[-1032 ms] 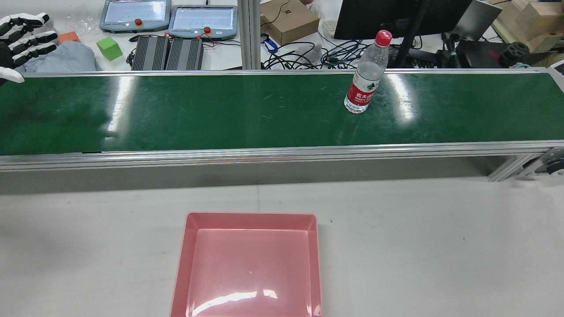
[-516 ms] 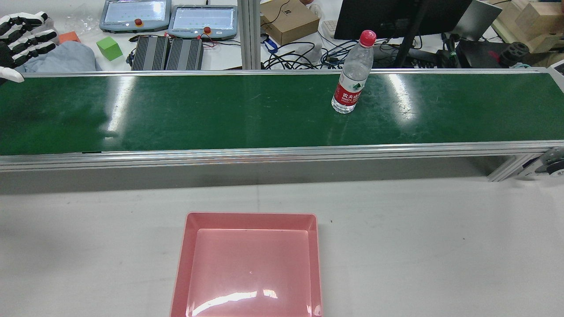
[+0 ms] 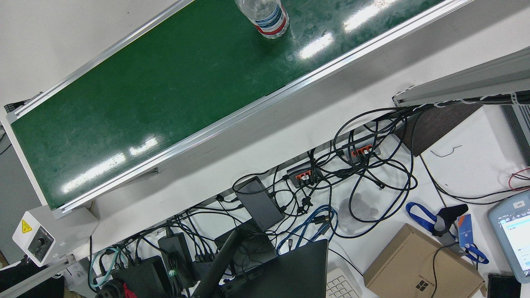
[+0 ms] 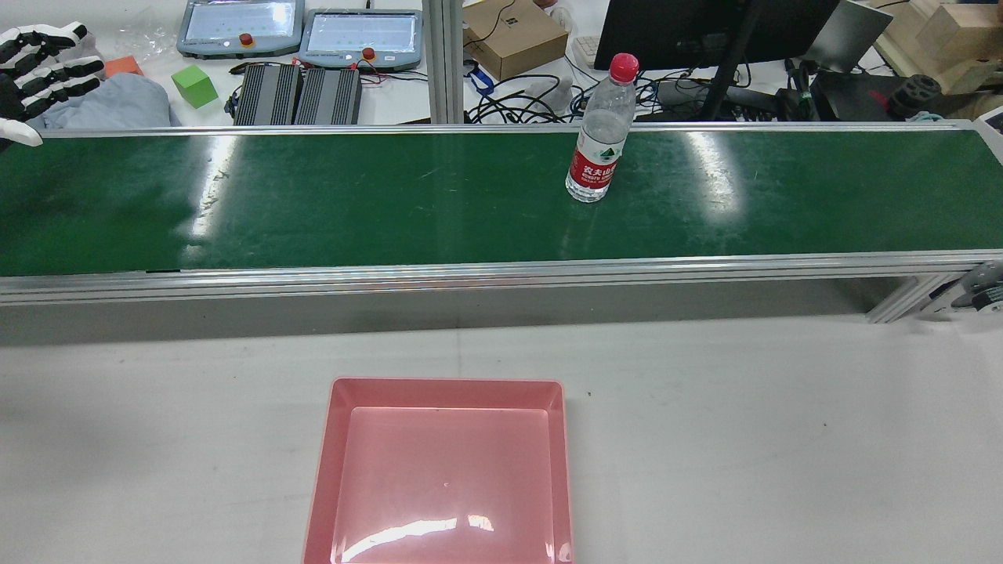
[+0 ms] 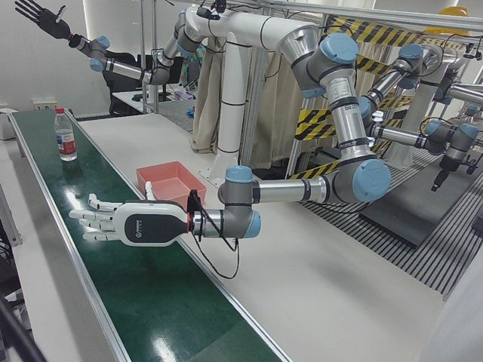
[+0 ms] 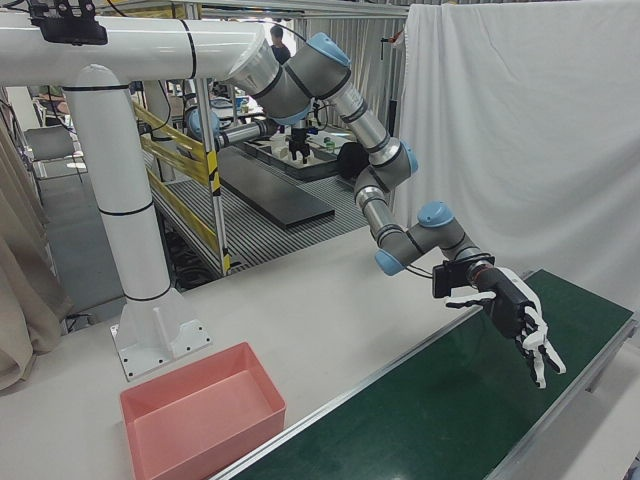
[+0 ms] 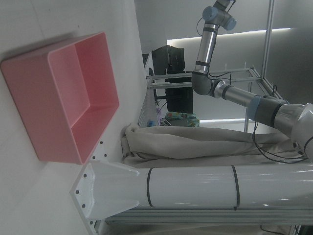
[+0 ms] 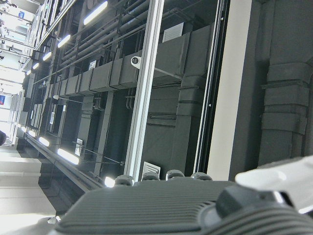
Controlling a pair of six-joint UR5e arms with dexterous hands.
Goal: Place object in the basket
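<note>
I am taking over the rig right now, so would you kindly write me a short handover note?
Left hand: open, holding nothing, hovering over the left end of the green conveyor belt.
Right hand: open, holding nothing, raised high, clear of the belt.
Water bottle: upright on the belt, far from both hands.
Pink basket: empty, on the white table.
Done: nothing yet.
Left: grasp the bottle and place it in the basket.

Bare green belt (image 4: 392,204) all around the upright bottle (image 4: 599,141); open table toward basket (image 4: 443,470).
</note>
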